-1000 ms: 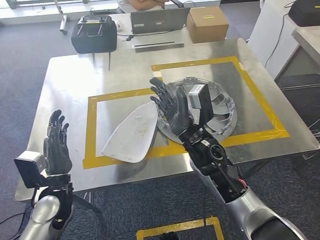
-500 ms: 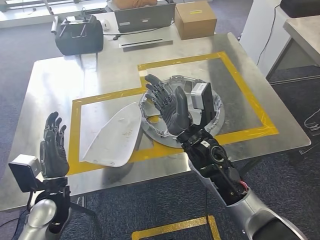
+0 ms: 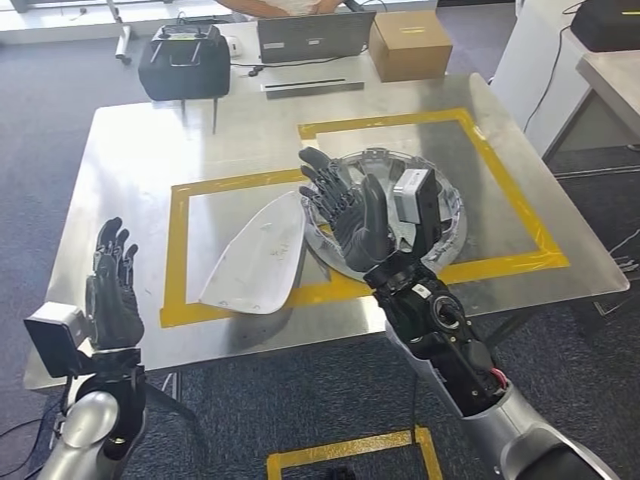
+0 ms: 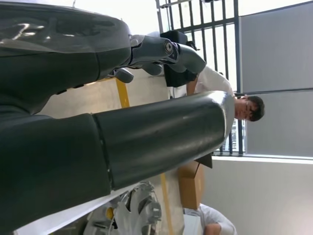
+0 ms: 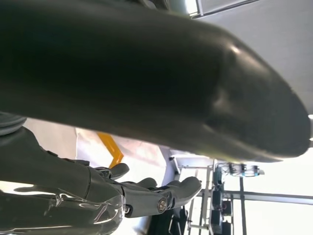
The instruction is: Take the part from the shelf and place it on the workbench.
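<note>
On the workbench [image 3: 136,150], two metal parts lie inside the yellow tape outlines: a round wheel-like part with vanes [image 3: 445,205] in the right frame, and a flat leaf-shaped sheet part [image 3: 260,255] in the left frame, its right edge just beside the round one. The right hand [image 3: 347,215] is raised above the near-left rim of the round part, fingers spread and holding nothing. The left hand [image 3: 113,285] is lifted at the near-left edge of the workbench, also with fingers apart and holding nothing.

Compared with half a second ago, the picture has shifted to the right and, over most of the workbench, a little up, so the camera has moved; the parts keep the same place relative to the tape. The right hand stays in nearly the same open pose over the rim, and the left hand is hardly changed.

In my judgement the part is already set down on the workbench and released, so the placing seems finished and the robot is steadying itself or beginning to retreat. At the far side stand a black case [image 3: 185,62], a laptop [image 3: 313,38] and a cardboard box [image 3: 411,45].
</note>
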Robot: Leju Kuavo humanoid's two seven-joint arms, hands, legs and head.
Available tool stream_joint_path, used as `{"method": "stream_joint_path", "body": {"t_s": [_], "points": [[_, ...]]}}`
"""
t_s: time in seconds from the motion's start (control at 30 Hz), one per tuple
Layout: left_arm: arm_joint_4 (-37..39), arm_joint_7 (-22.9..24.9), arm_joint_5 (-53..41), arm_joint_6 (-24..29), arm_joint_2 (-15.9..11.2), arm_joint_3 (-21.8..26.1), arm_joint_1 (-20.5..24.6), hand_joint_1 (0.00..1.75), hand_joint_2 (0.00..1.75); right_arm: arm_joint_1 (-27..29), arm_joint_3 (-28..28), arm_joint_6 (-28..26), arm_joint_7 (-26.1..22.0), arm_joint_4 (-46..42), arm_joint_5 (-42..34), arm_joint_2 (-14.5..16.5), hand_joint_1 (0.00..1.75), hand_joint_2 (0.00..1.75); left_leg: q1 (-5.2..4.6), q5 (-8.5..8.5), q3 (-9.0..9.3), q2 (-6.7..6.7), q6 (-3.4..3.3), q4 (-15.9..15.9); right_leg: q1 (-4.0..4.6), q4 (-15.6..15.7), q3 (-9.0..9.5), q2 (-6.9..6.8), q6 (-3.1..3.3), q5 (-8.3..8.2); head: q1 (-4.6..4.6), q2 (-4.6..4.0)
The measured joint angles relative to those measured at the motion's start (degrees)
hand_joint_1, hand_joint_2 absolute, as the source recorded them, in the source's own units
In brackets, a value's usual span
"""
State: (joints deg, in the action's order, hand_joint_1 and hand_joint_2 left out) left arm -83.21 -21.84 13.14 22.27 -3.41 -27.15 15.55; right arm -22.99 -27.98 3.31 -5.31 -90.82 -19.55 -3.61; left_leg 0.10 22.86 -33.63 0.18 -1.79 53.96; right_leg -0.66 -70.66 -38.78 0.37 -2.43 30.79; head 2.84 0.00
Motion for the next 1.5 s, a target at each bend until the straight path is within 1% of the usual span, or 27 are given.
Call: {"method": "stream_joint_path", "body": {"t_s": [0.1, 0.17, 0.23, 0.3, 0.33, 0.4, 0.47, 0.5, 0.53, 0.6, 0.67, 0.77, 0.8, 0.83, 0.93, 0.97, 1.0, 1.03, 1.1, 1.17, 1.2, 1.27, 1.3, 1.33, 1.43, 1.47, 1.5], "points": [[0.0, 0.0, 0.0, 0.0, 0.0, 0.0, -0.1, 0.0, 0.0, -0.1, -0.1, 0.1, 0.0, 0.0, -0.1, -0.1, 0.0, 0.0, -0.04, -0.28, -0.29, -0.04, 0.32, 0.3, 0.15, 11.9, 7.5, 0.04, 0.52, -4.13, 0.57, 0.0], [0.0, 0.0, 0.0, 0.0, 0.0, 0.0, -0.1, 0.0, 0.0, -0.1, -0.1, 0.3, -0.1, -0.2, -0.3, -0.1, 0.0, 0.0, -0.07, -0.8, -0.62, -0.06, 0.95, 0.4, 0.48, 15.9, 9.83, 0.13, 0.92, -4.39, 0.73, 0.0], [-0.1, 0.0, -0.1, 0.2, 0.0, 0.0, -0.1, 0.0, 0.0, -0.1, -0.1, 0.4, -0.2, -0.3, -0.6, -0.2, 0.0, 0.0, -0.1, -1.42, -0.79, -0.09, 1.69, 0.2, 0.62, 16.6, 10.1, 0.15, 1.28, -4.62, 0.77, 0.0], [-0.1, 0.0, -0.1, 0.4, 0.0, 0.0, -0.1, 0.0, 0.0, -0.2, -0.1, 0.7, -0.3, -0.3, -0.7, -0.2, 0.0, 0.0, -0.14, -0.27, -1.38, -0.14, 2.26, 1.2, 0.33, 17.0, 9.84, -0.13, 2.01, -5.26, 0.56, 0.0], [-0.1, 0.0, -0.1, 0.4, -0.1, 0.0, -0.1, 0.0, 0.0, -0.3, -0.2, 0.9, -0.4, -0.3, -0.7, -0.2, 0.0, 0.0, -0.12, 1.51, -2.3, -0.17, 2.54, 3.3, 0.15, 17.2, 9.52, -0.29, 2.48, -5.68, 0.18, 0.0], [-0.2, 0.0, -0.1, 0.5, -0.1, 0.0, -0.3, 0.0, 0.0, -0.4, -0.2, 1.1, -0.4, -0.3, -0.7, -0.2, 0.0, 0.0, 0.15, 6.57, -5.37, -0.19, 3.04, 10.9, 0.11, 17.3, 8.44, -0.51, 3.05, -6.5, -0.68, 0.0], [-0.2, 0.0, -0.1, 0.6, -0.2, 0.0, -0.5, 0.0, 0.0, -0.4, -0.2, 1.3, -0.5, -0.3, -0.7, -0.2, 0.0, 0.0, 0.31, 9.3, -7.45, -0.2, 3.32, 17.5, 0.19, 17.1, 7.2, -0.59, 3.14, -7.27, -1.15, 0.0], [-0.2, 0.0, -0.1, 0.7, -0.2, 0.0, -0.6, 0.0, 0.0, -0.5, -0.2, 1.3, -0.5, -0.3, -0.7, -0.2, 0.0, 0.0, 0.33, 8.96, -6.98, -0.2, 3.32, 17.8, 0.22, 17.0, 6.63, -0.6, 3.12, -7.63, -1.26, 0.0], [-0.2, 0.0, -0.2, 0.7, -0.2, 0.0, -0.7, 0.0, 0.0, -0.5, -0.2, 1.3, -0.5, -0.3, -0.7, -0.2, 0.0, 0.0, 0.32, 7.66, -5.28, -0.2, 3.2, 15.7, 0.24, 16.9, 6.12, -0.59, 3.05, -7.97, -1.37, 0.0], [-0.4, 0.0, -0.3, 0.7, -0.3, 0.0, -0.6, 0.0, 0.0, -0.6, -0.2, 1.4, -0.4, -0.3, -0.7, -0.2, 0.0, 0.0, 0.24, 4.76, 0.33, -0.25, 2.62, 7.1, 0.33, 16.8, 5.34, -0.53, 2.81, -8.55, -1.53, 0.0], [-0.6, 0.0, -0.3, 0.7, -0.3, 0.0, -0.4, 0.0, 0.0, -0.9, -0.3, 1.4, -0.4, -0.3, -0.7, -0.2, 0.0, 0.0, -0.07, 3.42, 3.86, -0.35, 1.95, 0.9, 0.39, 16.8, 4.87, -0.5, 2.3, -9.24, -1.38, 0.0], [-0.8, 0.0, -0.4, 0.7, -0.3, 0.0, -0.3, 0.0, 0.0, -1.0, -0.4, 1.5, -0.4, -0.3, -0.7, -0.2, 0.0, 0.0, -0.35, 2.46, 3.75, -0.3, 1.06, -0.5, 0.19, 16.9, 4.34, -0.46, 1.27, -10.09, -1.31, 0.0], [-0.9, 0.0, -0.4, 0.7, -0.3, 0.0, -0.3, 0.0, 0.0, -1.0, -0.4, 1.5, -0.4, -0.3, -0.8, -0.3, 0.0, 0.0, -0.25, 2.03, 3.48, -0.19, 0.67, -0.7, 0.14, 16.3, 3.95, -0.42, 0.98, -9.33, -1.38, 0.0], [-0.9, 0.0, -0.4, 0.7, -0.3, 0.0, -0.3, 0.0, 0.0, -1.0, -0.4, 1.5, -0.4, -0.3, -0.8, -0.3, 0.0, 0.0, -0.1, 1.5, 3.1, -0.05, 0.2, -0.9, 0.11, 14.7, 3.31, -0.37, 0.75, -7.53, -1.24, 0.0], [-0.9, 0.0, -0.4, 0.6, -0.3, 0.0, -0.3, 0.0, 0.0, -1.0, -0.4, 1.5, -0.3, -0.3, -0.8, -0.4, 0.0, 0.0, 0.0, 0.05, 1.42, 0.15, -0.44, -0.9, 0.05, 3.4, 0.32, -0.36, 0.16, 0.79, -0.5, 0.0], [-0.9, 0.0, -0.4, 0.5, -0.3, 0.0, -0.3, 0.0, 0.0, -1.0, -0.4, 1.5, -0.3, -0.3, -0.8, -0.5, 0.0, 0.0, -0.01, -0.44, 0.77, 0.17, -0.42, -0.9, 0.04, 0.2, -0.11, -0.37, -0.04, 2.08, -0.32, 0.0], [-0.9, 0.0, -0.4, 0.5, -0.3, 0.0, -0.3, 0.0, 0.0, -1.0, -0.4, 1.4, -0.3, -0.3, -0.8, -0.6, 0.0, 0.0, 0.0, -0.93, 0.08, 0.18, -0.33, -0.8, 0.0, -1.1, 0.35, -0.37, -0.17, 1.97, -0.16, 0.0], [-0.9, 0.0, -0.4, 0.4, -0.3, 0.0, -0.3, 0.0, 0.0, -1.0, -0.4, 1.4, -0.2, -0.3, -0.8, -0.6, 0.0, 0.0, 0.03, -1.39, -0.56, 0.18, -0.21, -0.7, -0.05, -0.2, 1.83, -0.38, -0.26, 0.73, 0.03, 0.0], [-1.0, 0.0, -0.3, 0.4, -0.3, 0.0, -0.3, 0.0, 0.0, -1.0, -0.4, 1.4, 0.0, -0.5, -0.8, -0.7, 0.0, 0.0, 0.05, -2.14, -1.72, 0.15, 0.23, -0.3, -0.23, 7.3, 7.21, -0.38, -0.28, -2.26, 0.53, 0.0], [-1.0, 0.1, -0.3, 0.3, -0.3, 0.0, -0.3, 0.0, 0.0, -1.0, -0.5, 1.3, 0.1, -0.7, -0.8, -0.7, 0.0, 0.0, -0.08, -2.92, -2.52, 0.12, 0.86, 0.0, -0.1, 15.0, 11.86, -0.2, -0.01, -2.83, 0.86, 0.0], [-1.1, 0.2, -0.3, 0.3, -0.3, 0.0, -0.3, 0.0, 0.0, -1.0, -0.5, 1.3, 0.1, -0.8, -0.8, -0.7, 0.0, 0.0, -0.13, -3.38, -2.76, 0.13, 1.16, 0.0, 0.05, 16.8, 12.76, -0.09, 0.2, -2.51, 0.91, 0.0], [-1.2, 0.2, -0.3, 0.3, -0.3, 0.0, -0.3, 0.0, 0.0, -0.9, -0.5, 1.3, 0.1, -0.9, -0.8, -0.7, 0.0, 0.0, -0.17, -4.17, -3.05, 0.14, 1.77, -0.1, 0.13, 17.3, 12.35, -0.05, 1.0, -2.97, 0.72, 0.0], [-1.2, 0.2, -0.3, 0.3, -0.4, 0.0, -0.3, 0.0, 0.0, -1.0, -0.5, 1.2, 0.1, -1.0, -0.8, -0.7, 0.0, 0.0, -0.11, -3.63, -3.44, 0.11, 2.08, 0.4, 0.05, 17.4, 11.96, -0.15, 1.48, -3.47, 0.6, 0.0], [-1.2, 0.2, -0.3, 0.3, -0.4, 0.0, -0.3, 0.0, 0.0, -1.0, -0.5, 1.2, 0.1, -1.0, -0.8, -0.7, 0.0, 0.0, -0.05, -1.94, -4.16, 0.05, 2.4, 1.8, -0.07, 17.4, 11.36, -0.29, 2.1, -4.05, 0.32, 0.0], [-1.3, 0.4, -0.3, 0.3, -0.5, 0.0, -0.3, 0.0, 0.0, -1.0, -0.5, 1.2, 0.2, -1.2, -0.8, -0.7, 0.0, 0.0, 0.26, 6.89, -7.66, -0.06, 3.17, 12.6, -0.03, 17.4, 8.93, -0.56, 3.21, -6.1, -0.79, 0.0], [-1.3, 0.5, -0.3, 0.3, -0.5, 0.0, -0.4, 0.0, 0.0, -1.0, -0.5, 1.1, 0.3, -1.2, -0.8, -0.7, 0.0, 0.0, 0.34, 8.42, -8.45, -0.06, 3.33, 16.4, 0.04, 17.4, 7.99, -0.58, 3.25, -6.8, -1.05, 0.0], [-1.3, 0.6, -0.3, 0.3, -0.5, 0.0, -0.4, 0.0, 0.0, -1.0, -0.5, 1.0, 0.3, -1.3, -0.8, -0.7, 0.0, 0.0, 0.4, 8.53, -8.56, -0.07, 3.41, 19.0, 0.09, 17.3, 7.1, -0.6, 3.23, -7.46, -1.22, 0.0]]}}
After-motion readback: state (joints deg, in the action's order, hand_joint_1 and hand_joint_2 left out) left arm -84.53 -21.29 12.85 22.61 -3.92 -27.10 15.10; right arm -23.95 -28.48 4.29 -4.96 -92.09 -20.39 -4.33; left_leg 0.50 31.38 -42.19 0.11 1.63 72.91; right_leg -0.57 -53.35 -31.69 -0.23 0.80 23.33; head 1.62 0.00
